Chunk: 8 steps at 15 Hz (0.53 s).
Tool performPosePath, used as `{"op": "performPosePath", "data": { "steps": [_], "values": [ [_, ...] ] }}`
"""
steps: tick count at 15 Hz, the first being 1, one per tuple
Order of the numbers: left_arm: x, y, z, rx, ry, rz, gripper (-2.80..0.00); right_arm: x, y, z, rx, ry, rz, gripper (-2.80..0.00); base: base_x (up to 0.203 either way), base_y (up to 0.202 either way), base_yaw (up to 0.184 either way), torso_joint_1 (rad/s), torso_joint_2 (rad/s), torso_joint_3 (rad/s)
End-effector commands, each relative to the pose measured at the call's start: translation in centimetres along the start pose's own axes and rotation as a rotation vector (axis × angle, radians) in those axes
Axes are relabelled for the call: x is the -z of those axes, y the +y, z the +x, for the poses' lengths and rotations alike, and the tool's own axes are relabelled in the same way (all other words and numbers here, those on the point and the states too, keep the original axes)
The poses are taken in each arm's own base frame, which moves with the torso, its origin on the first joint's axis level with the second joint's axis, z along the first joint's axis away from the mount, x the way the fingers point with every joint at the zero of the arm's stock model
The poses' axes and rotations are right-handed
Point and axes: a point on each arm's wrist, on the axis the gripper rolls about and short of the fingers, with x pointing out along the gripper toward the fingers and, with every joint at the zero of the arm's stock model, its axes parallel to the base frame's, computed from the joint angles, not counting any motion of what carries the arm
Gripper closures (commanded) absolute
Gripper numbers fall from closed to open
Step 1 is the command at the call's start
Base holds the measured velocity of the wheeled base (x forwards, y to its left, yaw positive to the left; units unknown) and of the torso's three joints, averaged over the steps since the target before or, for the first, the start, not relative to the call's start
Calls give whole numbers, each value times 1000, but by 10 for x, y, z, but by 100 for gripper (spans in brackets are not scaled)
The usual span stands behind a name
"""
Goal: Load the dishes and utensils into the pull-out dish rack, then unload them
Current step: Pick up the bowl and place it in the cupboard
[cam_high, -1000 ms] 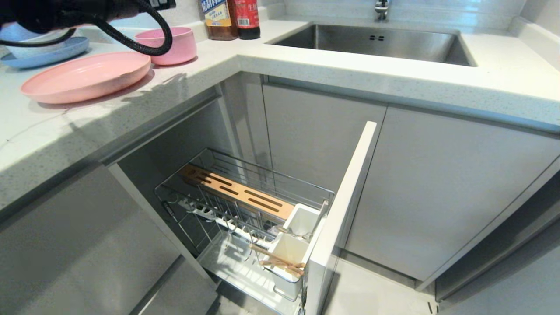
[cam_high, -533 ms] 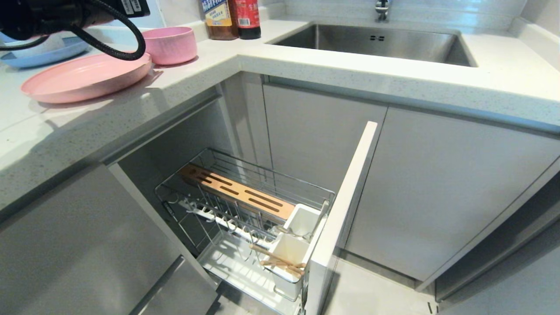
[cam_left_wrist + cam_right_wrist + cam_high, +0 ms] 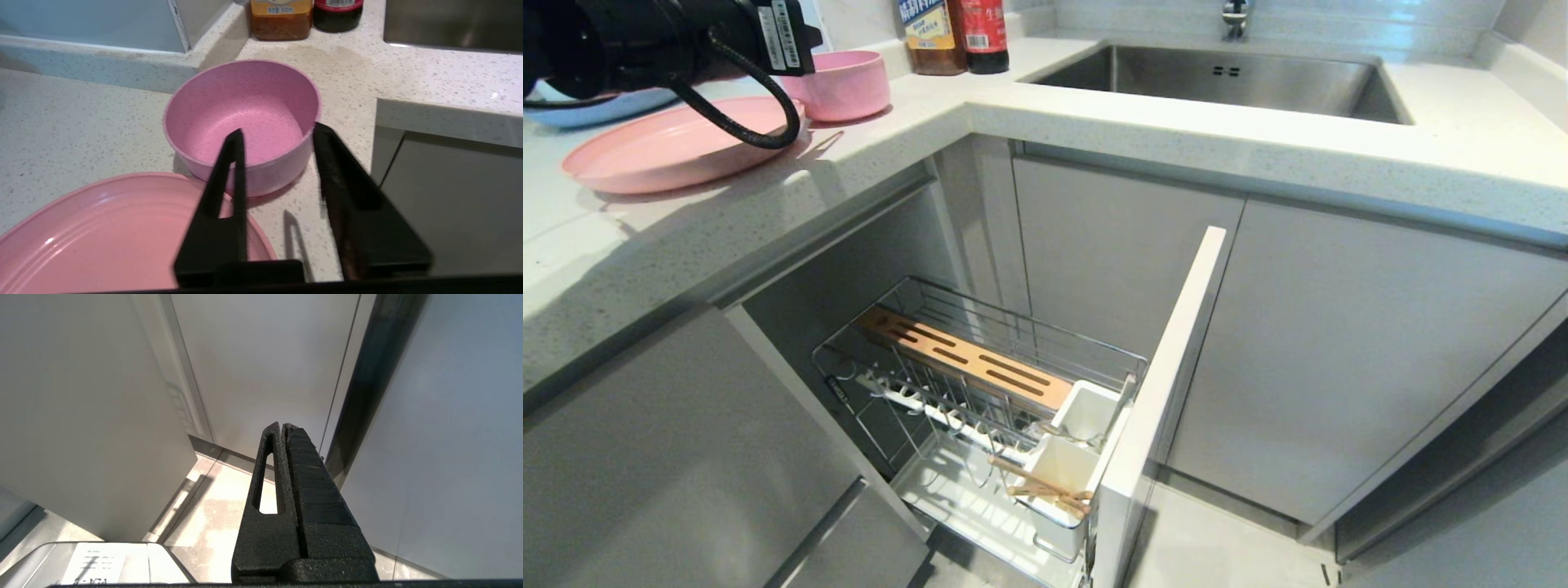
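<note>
Pink bowl [image 3: 245, 122] sits just beyond the left gripper [image 3: 278, 134], its fingers parted and empty

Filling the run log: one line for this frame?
left gripper: open, just short of pink bowl | pink plate: on counter | chopsticks: in rack cup | right gripper: shut, parked

A pale speckled worktop [image 3: 1094, 114] turns a corner around a steel sink [image 3: 1217, 77] set into it. On its left stretch rests a wide pink plate [image 3: 645, 151], with a small pink bowl [image 3: 849, 86] just beside it, standing upright and empty. Behind the plate, a blue plate [image 3: 596, 104] lies partly hidden. Two bottles [image 3: 954, 34], one amber and one dark with a red label, stand side by side against the back wall between the bowl and the sink.
</note>
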Motion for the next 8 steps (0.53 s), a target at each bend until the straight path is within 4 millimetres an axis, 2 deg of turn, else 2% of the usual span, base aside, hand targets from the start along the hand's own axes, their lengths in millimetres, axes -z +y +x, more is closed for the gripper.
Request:
{"op": "performPosePath", "data": {
  "steps": [1,8],
  "values": [
    [1,0,1,7,0,1,-280,0,0,0,0,2,0,0,0,0,0,0,0,0],
    [-1,2,1,45,-17,51,-280,0,0,0,-1,1,0,0,0,0,0,0,0,0]
  ]
}}
